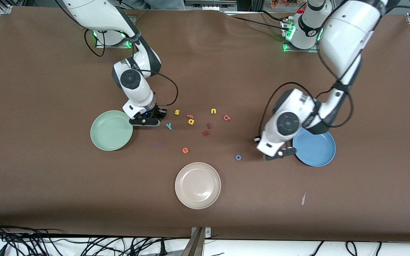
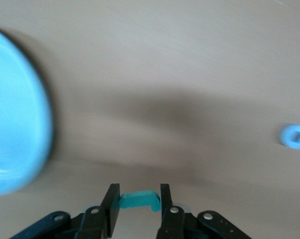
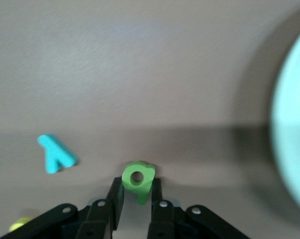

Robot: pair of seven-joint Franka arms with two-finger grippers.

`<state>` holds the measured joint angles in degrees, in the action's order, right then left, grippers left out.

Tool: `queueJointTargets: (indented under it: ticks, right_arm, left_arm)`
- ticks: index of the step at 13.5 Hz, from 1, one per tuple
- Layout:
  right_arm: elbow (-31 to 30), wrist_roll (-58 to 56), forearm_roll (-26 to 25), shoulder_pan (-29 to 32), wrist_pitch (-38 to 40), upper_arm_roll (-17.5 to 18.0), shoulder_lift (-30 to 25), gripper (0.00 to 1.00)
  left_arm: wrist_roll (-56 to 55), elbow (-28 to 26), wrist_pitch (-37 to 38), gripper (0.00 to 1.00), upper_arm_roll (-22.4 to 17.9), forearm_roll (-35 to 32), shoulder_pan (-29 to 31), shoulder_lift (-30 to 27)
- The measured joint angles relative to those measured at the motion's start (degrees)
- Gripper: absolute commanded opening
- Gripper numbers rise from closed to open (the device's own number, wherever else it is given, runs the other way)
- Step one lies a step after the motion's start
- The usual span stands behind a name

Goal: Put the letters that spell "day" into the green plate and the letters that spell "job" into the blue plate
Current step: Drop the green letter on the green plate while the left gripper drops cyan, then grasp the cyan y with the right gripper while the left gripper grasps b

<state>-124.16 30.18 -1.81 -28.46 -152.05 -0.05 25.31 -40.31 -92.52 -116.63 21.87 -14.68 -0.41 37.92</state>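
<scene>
While the green d (image 3: 137,180) sits pinched in the right end effector (image 3: 136,191) beside the green plate (image 1: 111,130), the teal j (image 2: 140,200) is clamped in the left end effector (image 2: 139,203) beside the blue plate (image 1: 314,148); teal y (image 1: 169,126), yellow a (image 1: 191,121), salmon b (image 1: 227,117), blue o (image 1: 238,157) on table (image 1: 48,89).

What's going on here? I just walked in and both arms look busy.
Two arms are sorting foam letters into plates. The left gripper is shut on the teal j beside the blue plate. The right gripper is shut on the green d beside the green plate. Both plates hold nothing yet. The teal y, yellow a, blue o and salmon b lie on the table.
</scene>
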Motion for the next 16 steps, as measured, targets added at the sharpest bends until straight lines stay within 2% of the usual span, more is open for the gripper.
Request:
queueJointTargets:
  ticks: [3,4,5,6,8,9,13,16]
  right_arm:
    - [0.58,-9.83,-0.01,3.72,5.67,-2.07,-4.65,0.24]
    - [0.61,-13.48,-0.02,5.7,7.04,-2.26,-6.05,0.26]
    - [0.61,-17.23,-0.03,7.89,7.85,-2.37,-7.09,0.4]
    - [0.6,-20.62,-0.03,10.12,8.35,-2.42,-7.6,0.59]
    - [0.46,-23.73,-0.03,12.85,8.58,-2.43,-7.61,0.72]
    - [0.45,-23.75,-0.02,13.08,8.58,-2.4,-7.54,0.74]
    - [2.09,-15.96,-0.01,11.19,8.52,0.52,-6.8,0.74]
    - [7.06,-2.22,-0.01,3.64,8.52,1.53,-2.24,0.74]
  left_arm:
    - [12.47,-0.07,2.18,0.25,-0.14,0.02,8.14,-1.21]
    - [15.77,-0.31,2.22,0.29,-0.34,-0.26,10.09,-1.12]
    - [18.44,-0.52,2.24,0.72,-0.7,-1.15,11.49,-0.9]
    - [20.13,-0.66,2.24,1.0,-0.98,-2.53,12.51,-0.5]
    - [21.1,-0.72,2.23,1.0,-0.97,-3.62,13.12,0.21]
    - [20.45,-0.69,2.13,1.0,-0.67,-3.61,12.9,0.34]
    - [8.87,0.09,1.06,1.0,0.56,0.14,7.19,0.33]
    - [-1.23,-1.3,-3.58,1.0,1.81,2.35,1.38,0.35]
